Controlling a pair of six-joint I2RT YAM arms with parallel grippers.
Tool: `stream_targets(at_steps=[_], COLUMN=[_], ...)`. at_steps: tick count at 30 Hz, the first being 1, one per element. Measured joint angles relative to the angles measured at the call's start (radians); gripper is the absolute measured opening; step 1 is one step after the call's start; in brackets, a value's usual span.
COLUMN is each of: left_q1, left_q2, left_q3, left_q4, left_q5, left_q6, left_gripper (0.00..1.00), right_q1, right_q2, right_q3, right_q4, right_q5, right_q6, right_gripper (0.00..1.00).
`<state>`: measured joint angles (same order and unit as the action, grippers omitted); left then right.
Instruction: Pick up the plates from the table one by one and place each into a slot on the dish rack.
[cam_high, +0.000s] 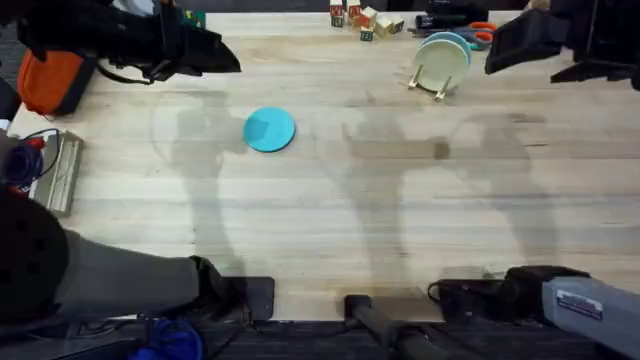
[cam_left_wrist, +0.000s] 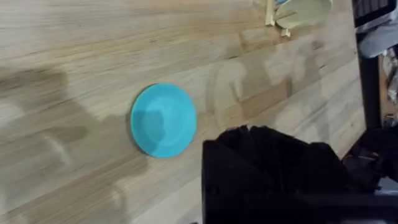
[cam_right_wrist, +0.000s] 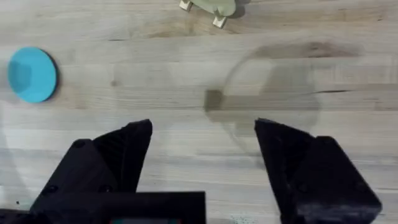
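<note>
Lying flat on the worktop (cam_high: 330, 215), well apart from the dish rack (cam_high: 428, 85) with its racked plates (cam_high: 443, 58), the cyan plate (cam_high: 269, 129) could skid when pinched. Right claw (cam_right_wrist: 202, 155) gapes; left claw is shut.

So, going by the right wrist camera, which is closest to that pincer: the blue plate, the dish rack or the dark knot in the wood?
From the right pincer:
1. dark knot, on the table just ahead of the open fingers.
2. dish rack, straight beyond the knot, and the blue plate, well off to one side, are both clearly farther. Of these two, the rack is closer.
</note>
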<state>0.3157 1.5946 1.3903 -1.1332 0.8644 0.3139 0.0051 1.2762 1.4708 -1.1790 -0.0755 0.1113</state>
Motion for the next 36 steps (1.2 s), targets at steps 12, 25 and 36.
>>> stream_targets(at_steps=[12, 25, 36], left_q1=[0.0, 0.0, 0.0], left_q2=[0.076, 0.264, 0.402], left_q3=[0.0, 0.0, 0.0], left_q4=[-0.001, 0.0, 0.004], left_q5=[-0.036, -0.049, -0.058], left_q6=[0.038, 0.073, 0.084], left_gripper=[0.04, 0.04, 0.04], right_q1=[0.0, 0.0, 0.0], right_q2=[0.0, 0.0, 0.0], right_q3=[0.0, 0.0, 0.0], right_q4=[0.0, 0.0, 0.0], right_q5=[0.0, 0.0, 0.0], right_q6=[0.0, 0.0, 0.0], right_gripper=[0.993, 0.993, 0.993])
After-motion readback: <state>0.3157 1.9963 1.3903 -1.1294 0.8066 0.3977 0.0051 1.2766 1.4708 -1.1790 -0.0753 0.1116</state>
